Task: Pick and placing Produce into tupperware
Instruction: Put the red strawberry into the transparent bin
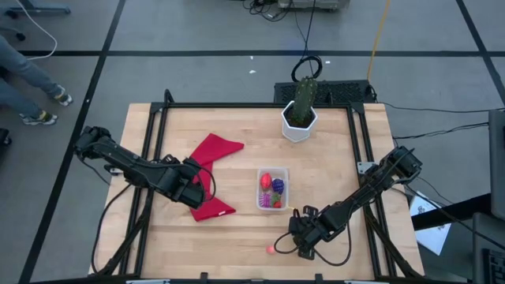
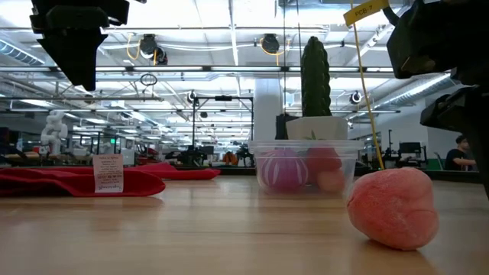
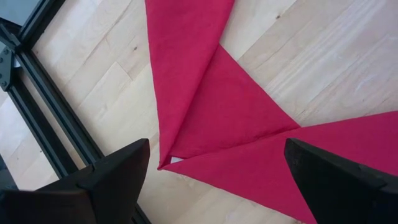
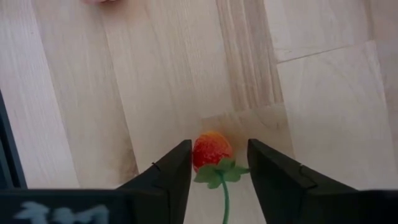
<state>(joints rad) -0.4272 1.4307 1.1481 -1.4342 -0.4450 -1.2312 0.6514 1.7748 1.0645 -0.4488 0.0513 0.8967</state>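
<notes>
A pink toy fruit is being seen nearest, lying in front of the tupperware. From above, the left gripper is being held wide over the red cloth, left of the tupperware. A red stemmed fruit is being pinched by the right gripper.

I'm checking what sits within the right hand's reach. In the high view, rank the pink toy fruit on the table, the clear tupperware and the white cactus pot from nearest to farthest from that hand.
From the right hand:
1. Pink toy fruit, loose on the table's front edge, just beside it.
2. Tupperware, mid-table, farther in.
3. White cactus pot, at the table's far edge.
</notes>
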